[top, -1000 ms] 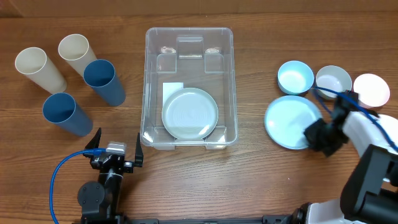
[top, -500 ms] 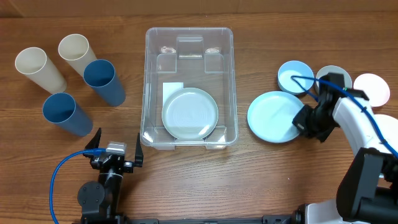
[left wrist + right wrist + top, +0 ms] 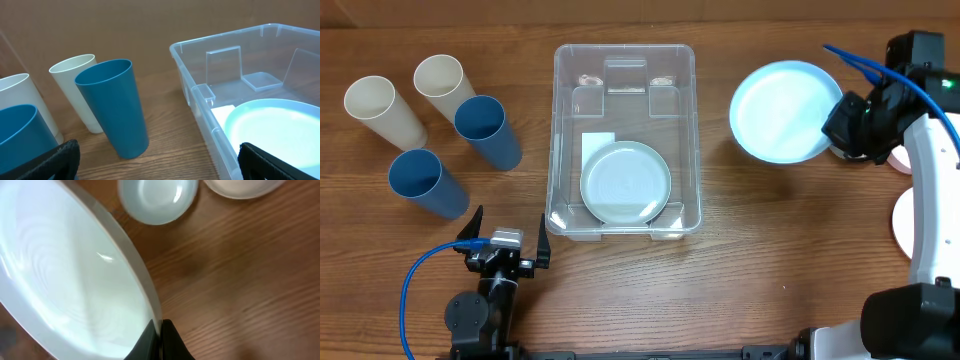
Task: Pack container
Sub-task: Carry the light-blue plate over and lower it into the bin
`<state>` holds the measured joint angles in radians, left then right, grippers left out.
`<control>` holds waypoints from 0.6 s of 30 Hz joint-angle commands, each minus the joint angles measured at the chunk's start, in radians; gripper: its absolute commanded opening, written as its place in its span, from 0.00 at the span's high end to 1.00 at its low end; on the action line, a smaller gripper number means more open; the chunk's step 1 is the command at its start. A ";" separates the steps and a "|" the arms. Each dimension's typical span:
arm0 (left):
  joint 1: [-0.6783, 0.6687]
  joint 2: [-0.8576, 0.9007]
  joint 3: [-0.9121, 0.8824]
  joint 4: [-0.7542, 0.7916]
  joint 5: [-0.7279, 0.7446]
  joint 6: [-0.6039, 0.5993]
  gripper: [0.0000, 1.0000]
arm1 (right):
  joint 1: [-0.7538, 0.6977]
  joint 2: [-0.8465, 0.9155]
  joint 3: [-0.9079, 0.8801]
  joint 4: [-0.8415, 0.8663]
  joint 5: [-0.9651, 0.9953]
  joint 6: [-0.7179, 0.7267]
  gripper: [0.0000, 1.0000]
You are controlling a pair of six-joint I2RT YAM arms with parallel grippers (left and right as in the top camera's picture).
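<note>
While your right gripper clamped the pale plate by its edge, the container sat mid-table to its left, your left gripper gaped empty at its near-left corner, and the container looked light, stiff, slick, best gripped by its rim.

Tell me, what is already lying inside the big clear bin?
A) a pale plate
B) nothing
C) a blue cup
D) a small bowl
A: a pale plate lies flat on the floor of the container, while the blue cups stand outside it and the right gripper holds a light blue plate off to the side.
</note>
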<state>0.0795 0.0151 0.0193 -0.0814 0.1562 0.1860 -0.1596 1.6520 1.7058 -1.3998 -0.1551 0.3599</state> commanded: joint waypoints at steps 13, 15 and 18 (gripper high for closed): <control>0.007 -0.009 -0.005 0.000 -0.002 -0.010 0.00 | 0.628 0.003 0.047 0.120 0.035 -0.121 0.96; 0.007 -0.009 -0.005 0.000 -0.002 -0.010 0.00 | 0.654 0.042 0.047 0.132 0.034 -0.121 0.96; 0.007 -0.009 -0.005 0.001 -0.002 -0.010 0.00 | 0.676 0.117 0.047 0.137 0.034 -0.121 0.96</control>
<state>0.0795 0.0151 0.0193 -0.0818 0.1558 0.1860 0.5003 1.6894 1.7279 -1.2720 -0.1474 0.2413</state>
